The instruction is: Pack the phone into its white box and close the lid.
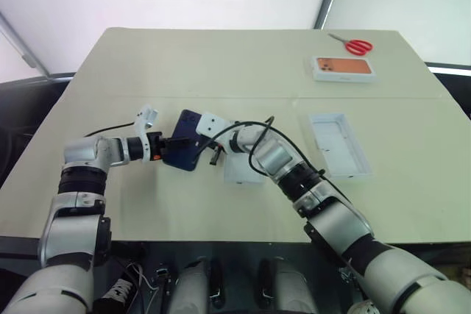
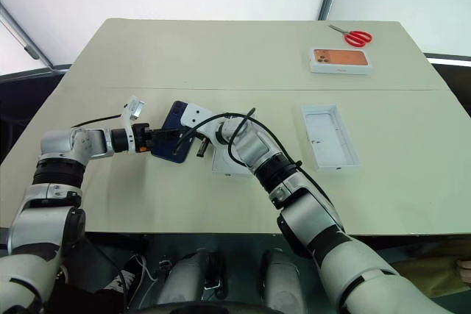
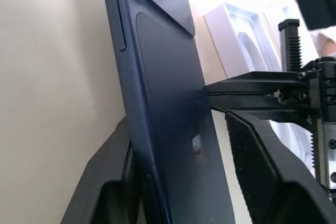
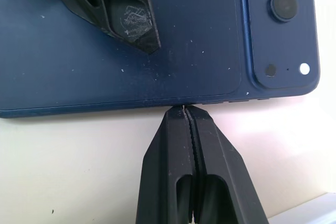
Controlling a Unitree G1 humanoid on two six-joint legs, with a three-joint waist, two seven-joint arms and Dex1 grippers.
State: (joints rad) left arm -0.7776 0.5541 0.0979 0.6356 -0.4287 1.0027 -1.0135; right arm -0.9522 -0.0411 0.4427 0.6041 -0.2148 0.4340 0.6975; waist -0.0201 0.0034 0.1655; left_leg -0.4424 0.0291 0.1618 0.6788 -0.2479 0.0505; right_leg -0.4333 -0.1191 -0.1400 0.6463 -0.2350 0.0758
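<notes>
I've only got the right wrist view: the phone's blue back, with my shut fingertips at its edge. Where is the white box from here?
Observer: The white box sits on the table just to the robot's right of the phone.
Operator: And the lid?
Observer: The lid lies inside-up farther to the robot's right, apart from the box.
Operator: Does the left gripper have the phone?
Observer: The left gripper straddles the phone, but in the left wrist view one finger stands slightly off its back, so it is not clamped yet.
</notes>
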